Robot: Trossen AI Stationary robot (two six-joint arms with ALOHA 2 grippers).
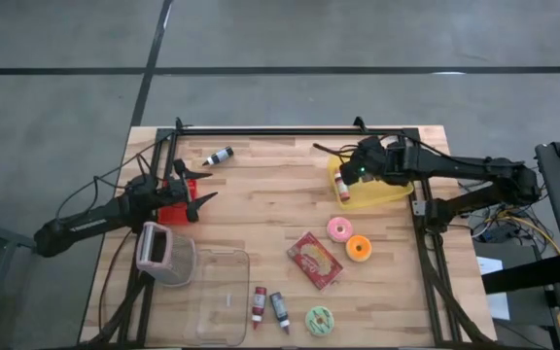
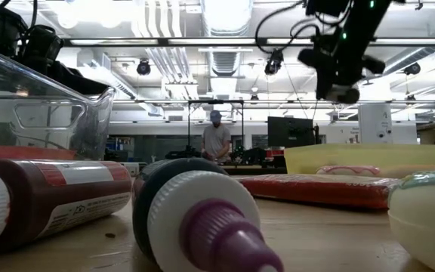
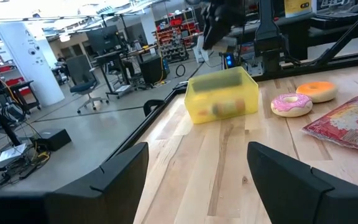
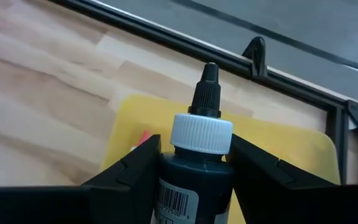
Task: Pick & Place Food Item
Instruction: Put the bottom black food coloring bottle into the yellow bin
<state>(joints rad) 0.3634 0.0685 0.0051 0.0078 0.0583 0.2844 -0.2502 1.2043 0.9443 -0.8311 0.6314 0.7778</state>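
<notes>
Bottle point(image 4: 196, 168) clamped in right pincer point(image 4: 194, 155) above yellow bin point(image 1: 382, 194).

high view: overhead, straight down on the table point(image 1: 261, 194)
low view: table-top level, facing the room
shared: yellow bin point(image 1: 382, 194), at 2 o'clock overhead

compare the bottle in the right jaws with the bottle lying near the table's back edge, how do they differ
The held bottle is clamped between the right gripper jaws above the yellow bin; the loose bottle lies free on the table. In the right wrist view the held bottle's nozzle points away from the camera, while the loose bottle lies flat on its side, slanted. The held one is over the table's right side, the loose one back left. Both are dark with a white cap.
</notes>
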